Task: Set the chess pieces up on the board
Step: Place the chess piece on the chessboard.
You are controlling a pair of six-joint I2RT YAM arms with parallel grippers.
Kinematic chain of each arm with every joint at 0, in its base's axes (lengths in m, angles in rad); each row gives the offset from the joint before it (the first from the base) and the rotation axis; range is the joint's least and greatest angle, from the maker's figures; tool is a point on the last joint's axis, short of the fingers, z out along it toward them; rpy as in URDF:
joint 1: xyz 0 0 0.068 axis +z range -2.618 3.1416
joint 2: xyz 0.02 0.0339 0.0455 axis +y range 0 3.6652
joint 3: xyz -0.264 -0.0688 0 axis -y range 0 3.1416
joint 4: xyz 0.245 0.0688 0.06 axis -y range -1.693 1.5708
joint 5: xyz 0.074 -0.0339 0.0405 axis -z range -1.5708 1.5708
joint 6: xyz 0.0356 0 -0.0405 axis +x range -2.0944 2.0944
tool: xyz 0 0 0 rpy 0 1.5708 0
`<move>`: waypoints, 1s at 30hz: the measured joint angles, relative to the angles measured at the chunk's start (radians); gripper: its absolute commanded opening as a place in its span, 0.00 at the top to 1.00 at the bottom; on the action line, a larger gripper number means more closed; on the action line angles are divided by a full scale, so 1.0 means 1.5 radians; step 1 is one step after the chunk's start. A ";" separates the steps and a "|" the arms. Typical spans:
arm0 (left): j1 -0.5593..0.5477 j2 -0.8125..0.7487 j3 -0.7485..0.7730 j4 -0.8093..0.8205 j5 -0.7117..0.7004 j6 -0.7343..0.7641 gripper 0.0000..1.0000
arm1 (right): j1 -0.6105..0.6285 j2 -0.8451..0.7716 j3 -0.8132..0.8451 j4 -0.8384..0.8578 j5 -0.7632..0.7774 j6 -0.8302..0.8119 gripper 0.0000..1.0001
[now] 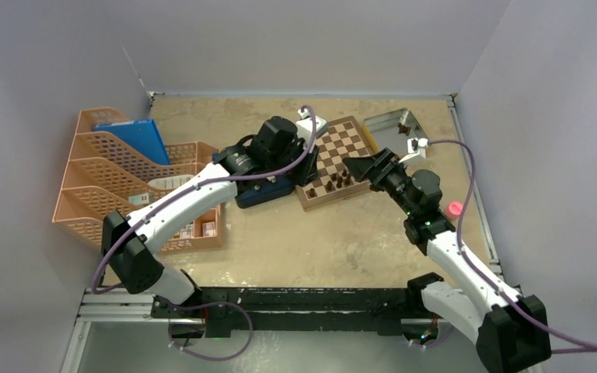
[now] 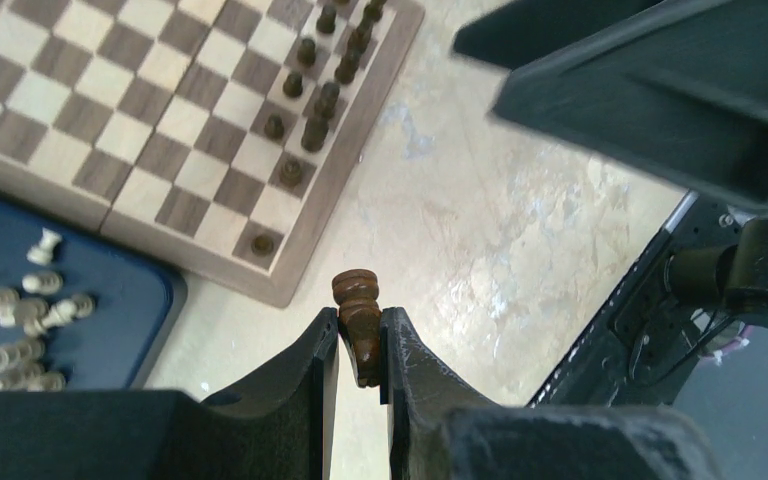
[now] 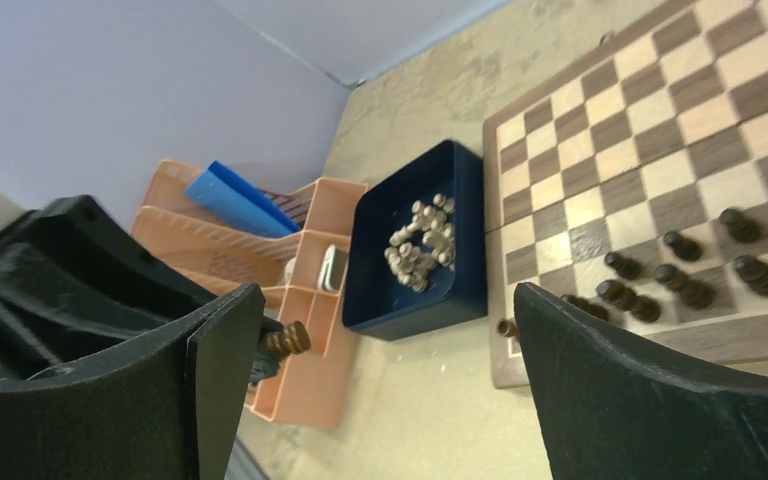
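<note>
- Left tool (image 2: 359, 322): fingers drawn together and clamped on one dark chessman (image 2: 357, 292), gripped by its upper body, base standing proud of the fingertips; in the left wrist view it hangs over bare surface (image 2: 480, 230) just off a corner of the board (image 2: 140, 110), not over any square.
- Right tool (image 3: 388, 300): fingers spread wide, nothing between them; it sits close to the left tool, near the same side of the board.
- Done so far: about ten dark pieces (image 2: 312, 130) stand upright on the board, crowded in two ragged lines along one edge; several look off-centre on their squares; ranks cannot be told from these views, so whether each is on its correct square is unconfirmed.
- Not done: the dark side is short of a full set, even counting the held chessman; the middle squares are bare, as is what shows of the opposite edge.
- Cream pieces (image 3: 415, 245): all that can be seen lie heaped in the blue tray (image 3: 455, 285) just beside the board; none is on the board.
- Silver tin (image 1: 381, 123) beyond the board: something small and dark inside, too small to identify; possibly further stock.
- Judgement: task under halfway; one side partly set, the other not begun; the step in hand appears to be carrying the held chessman to a vacant square in the dark rows.
</note>
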 measured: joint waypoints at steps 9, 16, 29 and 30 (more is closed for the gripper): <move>0.027 0.022 0.037 -0.198 0.011 -0.022 1.00 | 0.000 -0.096 0.112 -0.147 0.078 -0.171 0.02; 0.032 0.006 0.040 -0.275 -0.001 -0.050 1.00 | 0.000 -0.148 0.114 -0.221 0.064 -0.233 0.02; 0.032 -0.092 -0.055 -0.242 0.010 -0.077 1.00 | 0.000 -0.206 0.118 -0.371 0.112 -0.279 0.02; 0.032 -0.092 -0.061 -0.239 0.010 -0.077 1.00 | 0.000 -0.212 0.118 -0.373 0.118 -0.278 0.02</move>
